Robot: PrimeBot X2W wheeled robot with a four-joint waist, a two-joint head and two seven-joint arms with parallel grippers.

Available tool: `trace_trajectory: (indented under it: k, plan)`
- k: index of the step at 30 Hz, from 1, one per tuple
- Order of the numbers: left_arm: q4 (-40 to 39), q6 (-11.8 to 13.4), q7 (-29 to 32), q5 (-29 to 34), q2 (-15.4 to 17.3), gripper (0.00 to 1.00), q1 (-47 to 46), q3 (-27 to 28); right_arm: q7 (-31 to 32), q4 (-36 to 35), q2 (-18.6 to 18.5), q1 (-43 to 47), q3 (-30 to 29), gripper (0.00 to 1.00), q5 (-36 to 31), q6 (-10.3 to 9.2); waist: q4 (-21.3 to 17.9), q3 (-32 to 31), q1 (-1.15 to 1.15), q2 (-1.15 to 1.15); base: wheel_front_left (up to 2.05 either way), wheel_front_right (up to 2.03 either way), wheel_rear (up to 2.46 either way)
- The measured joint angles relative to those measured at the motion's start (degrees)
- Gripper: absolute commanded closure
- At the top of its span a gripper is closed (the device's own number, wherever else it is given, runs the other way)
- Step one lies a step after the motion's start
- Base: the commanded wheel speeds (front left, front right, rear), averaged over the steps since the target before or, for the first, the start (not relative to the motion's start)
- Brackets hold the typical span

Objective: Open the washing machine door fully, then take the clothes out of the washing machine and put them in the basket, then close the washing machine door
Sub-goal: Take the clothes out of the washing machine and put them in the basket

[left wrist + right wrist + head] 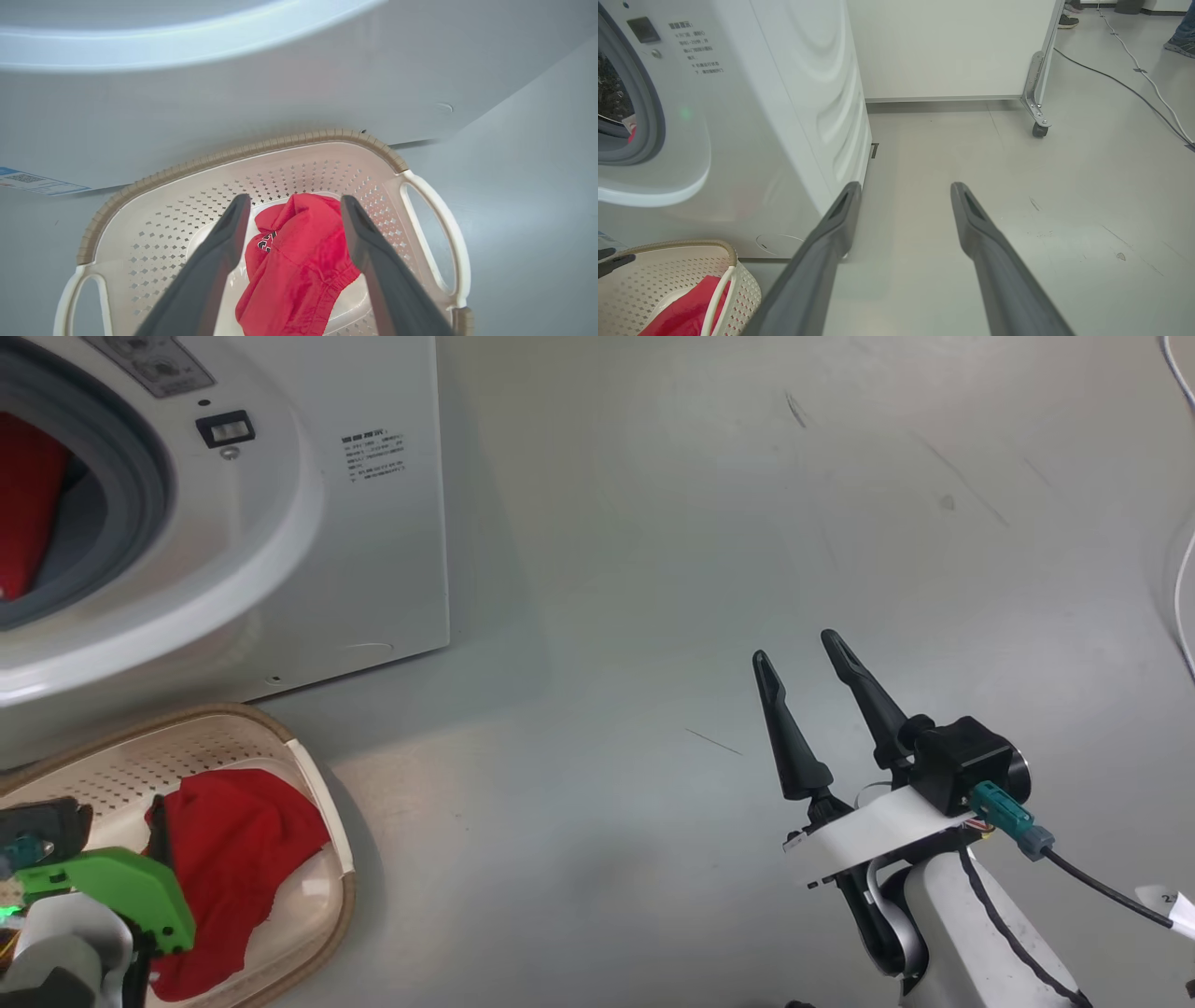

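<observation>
On scuffed grey floor (747,523) — basket (233,711) by washing machine (373,569); wheeled partition (948,46) (prob.) behind.

I count one washing machine (373,569) and one basket (243,154), which has two loop handles (444,224). There are two lots of red clothes: one red garment (299,261) in the basket and one red piece (28,504) in the drum. I have two sets of jaws, with two dark fingers (831,242) each. The floor has one white cable (1120,44), one dark cable (1111,79) and three shoes (1178,44).
</observation>
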Motion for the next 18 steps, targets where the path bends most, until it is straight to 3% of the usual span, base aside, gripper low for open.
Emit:
trace_trajectory:
  k: [6,18]
  plan:
    - [-0.4,-0.6,-3.0,-1.3,-2.7,0.00,-1.0,0.1,0.0,0.9,0.0,0.0,-1.1,0.00,-0.5,0.01,1.2,-2.6,0.00,0.00,0.00,0.00,0.00]
    - [-3.2,-2.0,-4.9,-1.1,-4.5,0.00,-1.0,-2.4,0.0,2.6,-0.5,0.7,-3.4,0.00,-0.7,0.16,4.7,-8.9,0.00,0.00,0.00,0.00,0.00]
